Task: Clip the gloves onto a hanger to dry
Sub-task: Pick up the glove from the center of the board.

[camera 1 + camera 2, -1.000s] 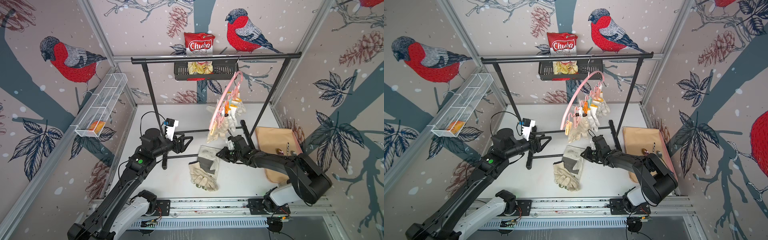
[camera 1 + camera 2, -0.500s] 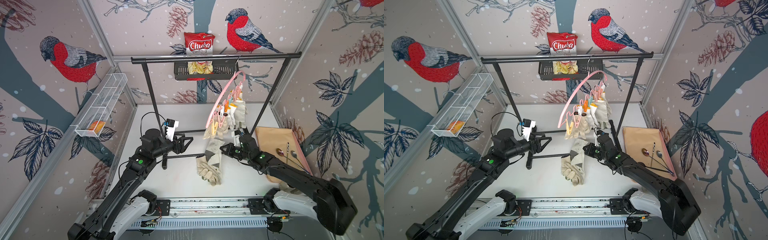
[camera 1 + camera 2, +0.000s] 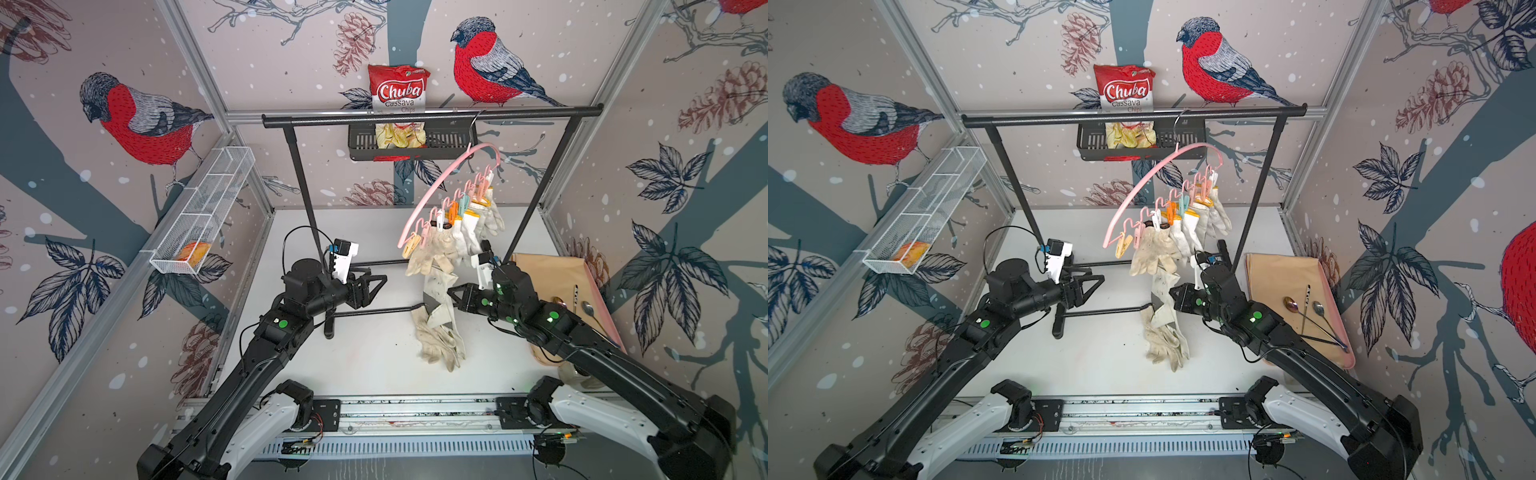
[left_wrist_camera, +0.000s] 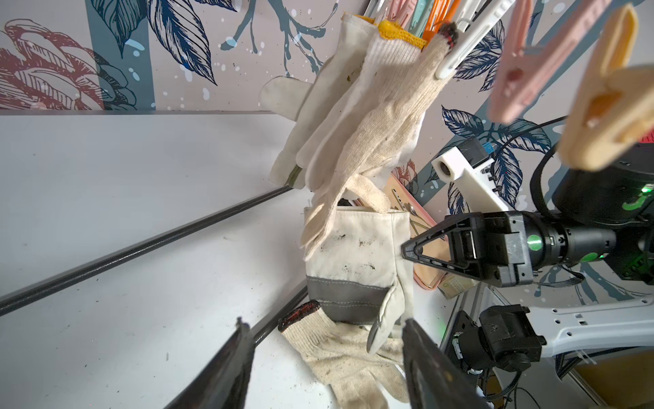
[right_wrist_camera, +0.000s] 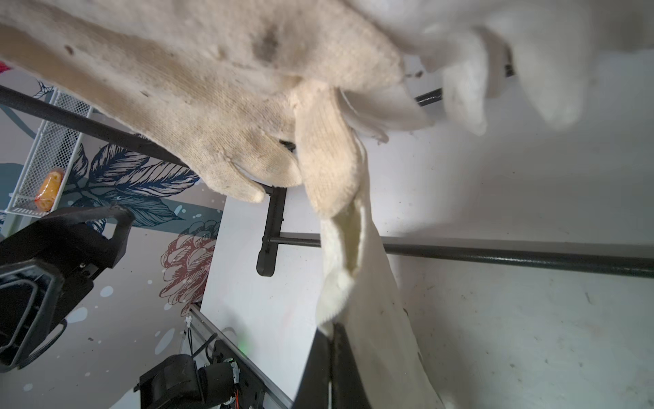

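Nearest me, along the bottom of both top views, a metal rail point(image 3: 415, 409) carries the two arm bases. Beyond it lies a white table point(image 3: 365, 365), scuffed with faint dirt marks.

My left gripper point(image 4: 323, 322) sits left of centre, jaws spread wide and holding nothing. My right gripper point(image 3: 452, 291), right of centre, is pinched tight on the cuff edge of a canvas glove point(image 3: 434, 286), off-white with a grey band and black smudges. That glove hangs down from the grip onto a knit glove point(image 3: 438, 347) lying on the table at centre.

At the table's right edge a pink-rimmed tray point(image 3: 604, 307) holds a tan mat point(image 3: 544, 274) and spoons point(image 3: 1291, 304).

Farther back a black rack point(image 3: 432, 116) spans the frame. The pink hanger point(image 3: 436, 179) hangs tilted from its bar, right of centre. Pastel clothespins point(image 4: 552, 60) grip the clipped gloves point(image 3: 430, 253) just above the held one.

A wire basket point(image 3: 208, 203) is mounted at the left. A black basket point(image 3: 440, 143) at the upper centre holds a red chip bag point(image 3: 399, 89). Bullfinch wallpaper point(image 3: 137, 120) covers every wall.

In the right wrist view, blurred hanging gloves fill the top and the fingers are cut off at the bottom edge. I cannot tell what the orange thing point(image 3: 191, 251) in the wire basket is. My right arm covers the tray's near end.
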Motion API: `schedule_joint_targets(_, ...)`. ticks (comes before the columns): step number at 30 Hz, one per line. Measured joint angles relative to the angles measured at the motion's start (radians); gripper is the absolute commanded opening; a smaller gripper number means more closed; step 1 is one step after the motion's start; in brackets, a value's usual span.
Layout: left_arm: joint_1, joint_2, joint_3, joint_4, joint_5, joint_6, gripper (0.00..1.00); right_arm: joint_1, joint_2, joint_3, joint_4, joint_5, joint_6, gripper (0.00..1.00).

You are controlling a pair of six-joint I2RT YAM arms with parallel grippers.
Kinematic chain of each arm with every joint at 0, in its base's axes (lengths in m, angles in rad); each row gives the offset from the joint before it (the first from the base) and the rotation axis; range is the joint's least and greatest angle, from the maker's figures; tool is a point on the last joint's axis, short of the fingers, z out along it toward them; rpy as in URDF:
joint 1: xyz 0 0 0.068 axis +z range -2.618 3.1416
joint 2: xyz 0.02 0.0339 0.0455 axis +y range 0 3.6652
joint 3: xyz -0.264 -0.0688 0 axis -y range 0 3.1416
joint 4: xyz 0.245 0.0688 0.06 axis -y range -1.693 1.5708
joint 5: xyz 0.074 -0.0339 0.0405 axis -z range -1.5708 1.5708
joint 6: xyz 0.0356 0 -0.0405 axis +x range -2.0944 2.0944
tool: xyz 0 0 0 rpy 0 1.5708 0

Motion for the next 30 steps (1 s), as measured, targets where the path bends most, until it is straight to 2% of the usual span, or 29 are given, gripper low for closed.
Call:
schedule_joint_targets(9,0.0,0.038,0.027,0.026,0.062,-0.006,0.61,0.029,0.0,0.168,-0.16,-0.031,-0.138,0.0)
schedule_joint_targets(19,-0.004,0.03,0.071,0.06,0.16,-0.01,0.66,0.03,-0.06,0.32,-0.366,0.013,-0.242,0.0)
schedule_joint_targets(26,-0.004,0.038,0.199,0.029,0.171,0.089,0.66,0.034,-0.076,0.436,-0.526,-0.115,-0.301,0.0)
schedule_joint_targets(30,-0.004,0.07,0.221,0.001,0.21,0.121,0.64,0.039,-0.072,0.466,-0.579,-0.211,-0.319,0.0)
